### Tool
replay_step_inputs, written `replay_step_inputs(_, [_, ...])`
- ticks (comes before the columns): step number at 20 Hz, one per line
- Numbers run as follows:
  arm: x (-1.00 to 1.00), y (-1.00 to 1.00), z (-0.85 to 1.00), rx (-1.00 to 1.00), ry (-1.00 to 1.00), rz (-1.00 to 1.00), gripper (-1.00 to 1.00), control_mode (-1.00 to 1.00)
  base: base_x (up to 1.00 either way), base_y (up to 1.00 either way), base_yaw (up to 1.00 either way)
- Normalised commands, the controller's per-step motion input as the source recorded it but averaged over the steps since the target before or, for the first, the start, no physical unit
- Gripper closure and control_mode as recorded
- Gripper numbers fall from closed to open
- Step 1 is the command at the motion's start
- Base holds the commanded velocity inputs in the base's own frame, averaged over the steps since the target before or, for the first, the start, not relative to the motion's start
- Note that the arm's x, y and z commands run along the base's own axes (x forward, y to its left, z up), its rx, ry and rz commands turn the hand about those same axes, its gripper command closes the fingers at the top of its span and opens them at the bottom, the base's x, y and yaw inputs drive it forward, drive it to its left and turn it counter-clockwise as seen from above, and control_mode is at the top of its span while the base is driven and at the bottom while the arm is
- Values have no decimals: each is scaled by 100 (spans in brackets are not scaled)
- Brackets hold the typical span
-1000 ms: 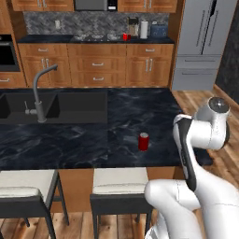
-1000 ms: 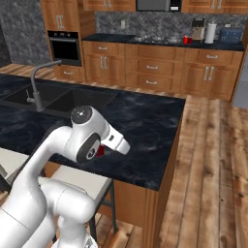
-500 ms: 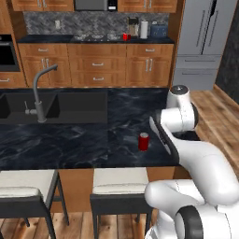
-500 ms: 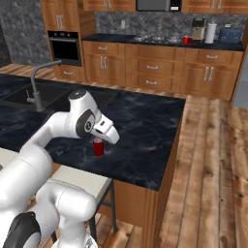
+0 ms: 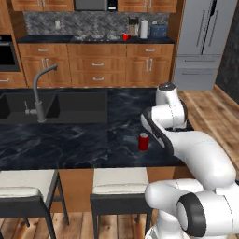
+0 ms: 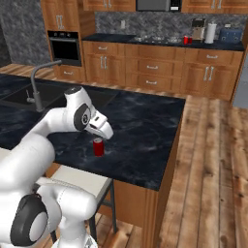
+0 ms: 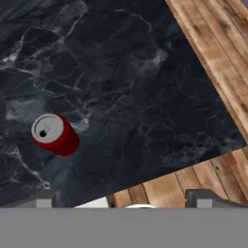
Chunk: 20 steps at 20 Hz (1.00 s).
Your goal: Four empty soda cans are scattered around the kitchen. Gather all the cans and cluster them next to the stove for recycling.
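One red soda can (image 5: 144, 141) (image 6: 98, 147) stands upright on the black marble island near its front edge. My gripper (image 5: 149, 128) (image 6: 107, 135) hovers just above and beside it, open and holding nothing. Looking down in the hand view, that can (image 7: 54, 134) sits left of centre, outside the gap between my fingertips (image 7: 46, 199). A second red can (image 5: 125, 36) (image 6: 185, 40) stands on the back counter just right of the stove (image 5: 95, 36) (image 6: 150, 38).
A sink with a grey faucet (image 5: 39, 93) is set into the island's left half. Two stools (image 5: 119, 186) stand under the island's front edge. A white paper-towel roll (image 6: 210, 33) and small appliances sit right of the back can. The fridge (image 5: 205, 42) is far right.
The arm has swung up from low at the right and out over the island. The hand now hangs beside the can. The gripper stayed open and the cans have not moved.
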Motion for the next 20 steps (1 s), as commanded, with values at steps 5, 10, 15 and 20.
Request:
replay_step_inputs(5, [57, 59, -37, 0, -3, 1, -100, -100, 0, 0, 0])
replay_step_inputs(10, [76, 46, -36, 3, -2, 1, -100, -100, 0, 0, 0])
replay_step_inputs(15, [96, 2, -29, 7, 0, 8, -100, -100, 0, 0, 0])
replay_step_inputs(20, [29, -15, -9, 4, 0, 6, -100, -100, 0, 0, 0])
